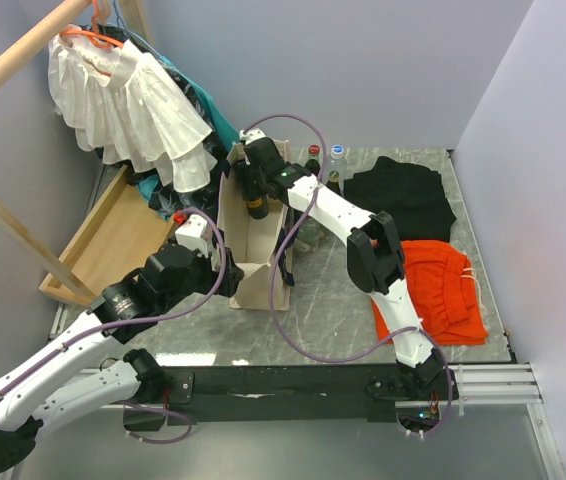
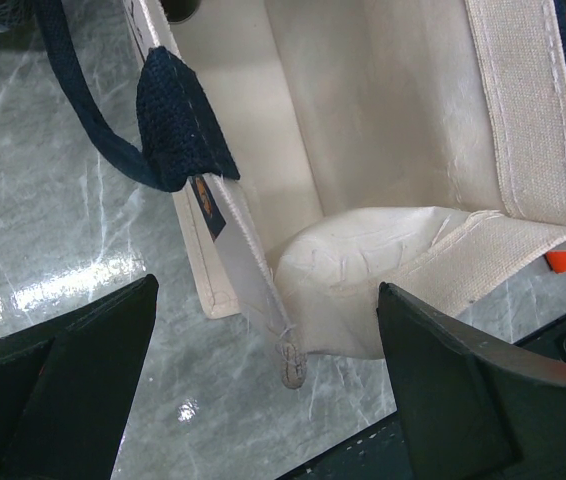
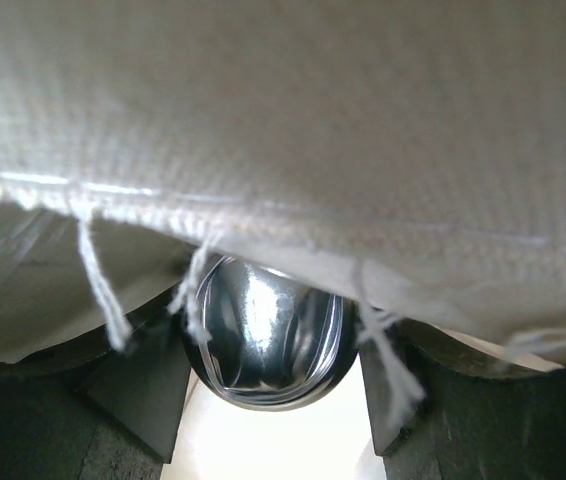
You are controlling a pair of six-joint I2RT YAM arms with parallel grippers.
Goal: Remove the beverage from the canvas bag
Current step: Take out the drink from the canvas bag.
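Canvas bag (image 1: 248, 262): tall, boxy, cream, standing upright on the tabletop with its mouth open and its inside pale and creased. A navy strap handle (image 2: 113, 150) hangs down outside its wall. Beverage (image 3: 268, 345): a dark, glossy, rounded body shows, inside the bag's far end, tucked under a frayed canvas hem; an orange-yellow label is visible, the cap is not.

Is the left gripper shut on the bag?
No, the left gripper is wide open, with a corner of the bag lying loose between its jaws.
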